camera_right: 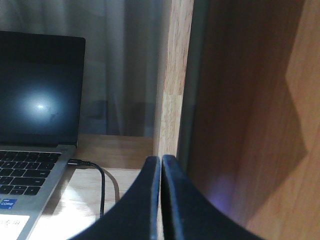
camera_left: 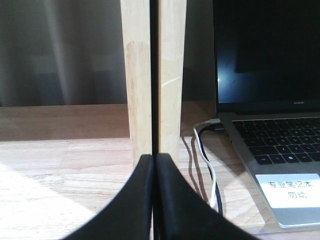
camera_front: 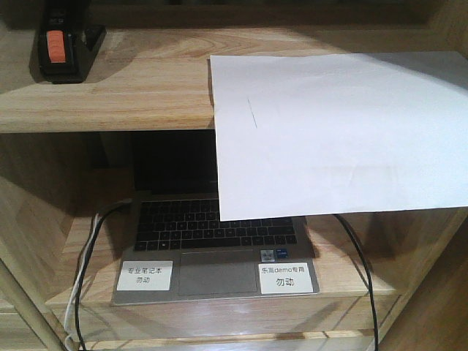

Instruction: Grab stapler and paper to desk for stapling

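Left claw (camera_left: 154, 165) and right claw (camera_right: 160, 167): both closed, empty.

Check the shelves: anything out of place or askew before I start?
Yes: the paper sits slightly askew, jutting well past the front edge of the upper shelf and hiding part of the open laptop below. The stapler stands at the back left, nothing odd.

The laptop (camera_front: 219, 274) carries two white labels on its palm rest. The left label (camera_front: 145, 274) reads 专业笔记本 over 勿动, and the right label (camera_front: 285, 278) reads 乐高demo专用 over 勿动. The left wrist view shows the left label close up, with the same two lines. A small blue sticker (camera_right: 7, 204) by the keyboard reads CORE. Under the screen a faint brand mark (camera_left: 299, 101) seems to read HUAWEI — the key legends are too small to read
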Motion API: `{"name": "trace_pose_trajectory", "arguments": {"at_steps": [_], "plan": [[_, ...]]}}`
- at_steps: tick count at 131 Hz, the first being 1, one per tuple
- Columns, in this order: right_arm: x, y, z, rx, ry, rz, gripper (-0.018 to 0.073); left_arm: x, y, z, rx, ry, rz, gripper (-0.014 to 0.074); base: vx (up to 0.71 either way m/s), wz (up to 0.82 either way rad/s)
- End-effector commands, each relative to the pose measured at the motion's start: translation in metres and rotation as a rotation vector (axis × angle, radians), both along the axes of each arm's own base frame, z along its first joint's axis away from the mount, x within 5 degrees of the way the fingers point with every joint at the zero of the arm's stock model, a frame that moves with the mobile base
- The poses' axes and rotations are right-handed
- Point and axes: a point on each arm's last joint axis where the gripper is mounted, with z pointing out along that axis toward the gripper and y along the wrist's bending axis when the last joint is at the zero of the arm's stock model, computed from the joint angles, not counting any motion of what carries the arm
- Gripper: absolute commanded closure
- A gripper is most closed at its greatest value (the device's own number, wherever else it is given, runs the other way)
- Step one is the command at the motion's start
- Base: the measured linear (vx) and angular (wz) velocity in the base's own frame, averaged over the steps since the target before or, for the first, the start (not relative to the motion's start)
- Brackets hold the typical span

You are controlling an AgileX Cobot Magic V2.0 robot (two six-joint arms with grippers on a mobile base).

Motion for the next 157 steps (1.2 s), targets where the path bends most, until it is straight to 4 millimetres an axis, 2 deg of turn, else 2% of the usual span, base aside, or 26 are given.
{"name": "trace_pose_trajectory", "arguments": {"at_steps": [1, 134, 157], "plan": [[-0.0006, 0.0, 0.0059, -0.012, -0.082, -0.001, 0.0569, 0.0003, 0.0002, 0.0035, -0.014, -0.077, 0.005, 0.0603, 0.0, 0.0], [-0.0006, 0.0, 0.0064, -0.012, -0.085, -0.001, 0.0569, 0.0003, 0.0002, 0.0037, -0.008, -0.078, 0.004, 0.0603, 0.0, 0.0], [-0.0006, 0.0, 0.0063, -0.014, -0.084, -0.001, 0.0569, 0.0006, 0.0004, 0.0076, -0.01, -0.122, 0.006, 0.0603, 0.0, 0.0]]}}
